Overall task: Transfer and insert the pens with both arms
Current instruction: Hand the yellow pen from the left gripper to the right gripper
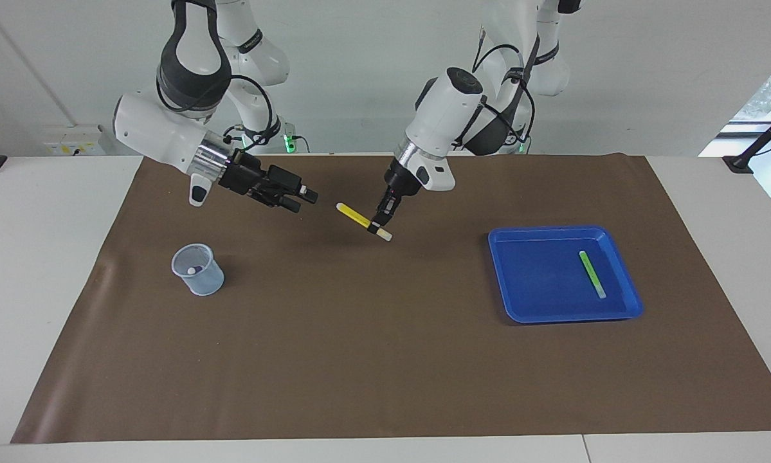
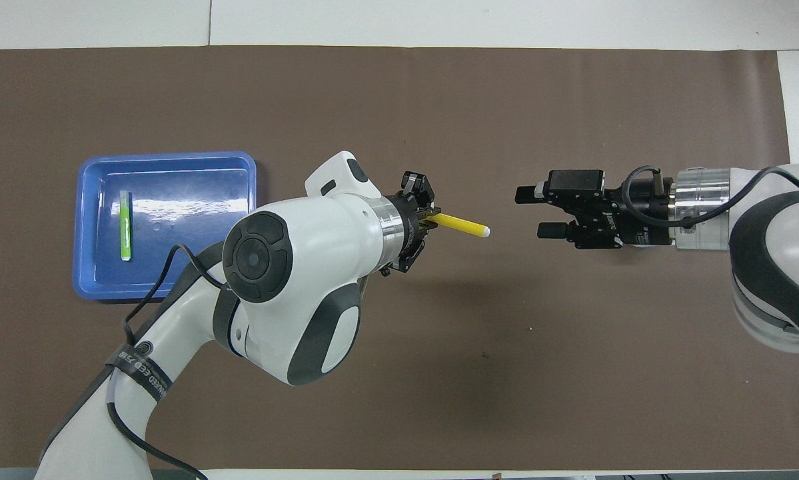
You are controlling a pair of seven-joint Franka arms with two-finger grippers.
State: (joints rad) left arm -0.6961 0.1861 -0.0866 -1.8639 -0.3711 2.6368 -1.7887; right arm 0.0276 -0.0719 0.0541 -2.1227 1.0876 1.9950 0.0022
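as the facing view is showing it, the left gripper (image 1: 381, 224) is hanging over the middle of the brown mat (image 1: 385, 360), its fingers clamping the yellow pen (image 1: 359, 219) near the pale end, with the yellow length slanting out toward the right gripper (image 1: 307, 197). the right gripper is hovering over the mat just beside that pen's free tip, not touching it, and its two fingers are standing apart with nothing between them. the clear cup (image 1: 198, 269) is sitting on the mat toward the right arm's end of the table, and something small with a purple and pale tip is showing inside it; i cannot tell more of it from here. the blue tray (image 1: 539, 308) is lying toward the left arm's end, with the green pen (image 1: 592, 274) resting flat in it.

in the overhead view, the left gripper (image 2: 427, 223) is gripping the yellow pen (image 2: 462, 226), whose white-tipped end is pointing at the right gripper (image 2: 529, 212). the right gripper's fingers (image 2: 525, 194) are spread wide, both on the same side of the pen's line, with a gap between pen tip and fingers. the green pen (image 2: 126, 226) is lying in the blue tray (image 2: 172, 160), well apart from both grippers. the cup is hidden under the right arm here.
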